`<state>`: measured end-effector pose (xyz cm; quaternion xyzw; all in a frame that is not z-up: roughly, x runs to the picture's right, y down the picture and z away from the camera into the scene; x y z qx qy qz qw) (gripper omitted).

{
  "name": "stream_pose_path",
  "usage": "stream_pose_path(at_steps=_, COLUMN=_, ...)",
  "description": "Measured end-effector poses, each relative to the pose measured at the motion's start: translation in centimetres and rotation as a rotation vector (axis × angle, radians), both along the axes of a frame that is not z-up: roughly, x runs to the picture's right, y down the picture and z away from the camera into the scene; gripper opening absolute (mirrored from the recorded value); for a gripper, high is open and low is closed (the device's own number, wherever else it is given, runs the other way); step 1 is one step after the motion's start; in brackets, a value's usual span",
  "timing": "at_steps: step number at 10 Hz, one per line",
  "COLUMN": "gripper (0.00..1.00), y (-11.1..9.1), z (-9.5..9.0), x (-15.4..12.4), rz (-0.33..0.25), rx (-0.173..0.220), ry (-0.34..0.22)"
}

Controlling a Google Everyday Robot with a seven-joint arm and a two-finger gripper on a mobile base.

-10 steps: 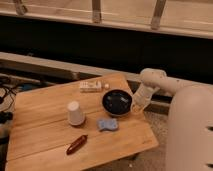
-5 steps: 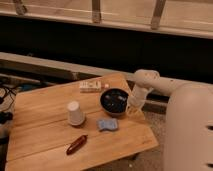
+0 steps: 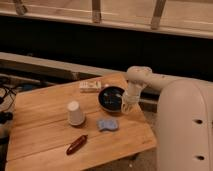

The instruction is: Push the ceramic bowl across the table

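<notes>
A: Dark wall panels and a pale ledge run behind the small square light-brown wooden table with a plank-slatted top (image 3: 45,125), which fills the lower left of the single camera view.

B: And the white arm's gripper (image 3: 127,106)?

A: It hangs low at the table's right side, pointing down. Whether its fingers are spread or closed, I cannot tell. It seems to carry nothing.

B: Where is the thing to be pushed?

A: The round shallow glossy black ceramic bowl with faint light specks inside (image 3: 111,97) sits just to the gripper's left as the camera sees it, its right rim touching or very nearly touching the gripper. That is the relation that matters: bowl on one side, open tabletop beyond it, so I judge a push leftward would carry it across the planks.

B: Any long axis to line up?

A: None; it is round, so any contact point on the rim serves. It stands upright and looks empty.

B: What lies in its way?

A: Farther from the gripper, past the bowl, an upturned white cup (image 3: 75,113). Nearer the camera than the gripper, a small blue crumpled object (image 3: 107,124), and beyond that a reddish-brown oblong object (image 3: 76,144). Behind the bowl, a small flat pale packet (image 3: 90,86).
</notes>
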<state>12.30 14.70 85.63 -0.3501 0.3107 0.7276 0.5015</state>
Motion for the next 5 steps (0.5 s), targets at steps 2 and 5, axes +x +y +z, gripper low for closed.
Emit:
stream_pose_path(at_steps=2, gripper=0.02, y=-0.63, z=0.12, x=-0.56, rz=-0.015, rx=-0.001, ry=0.004)
stream_pose_path(at_steps=5, gripper=0.02, y=-0.06, z=-0.06, x=-1.28, rz=-0.035, rx=-0.014, ry=0.000)
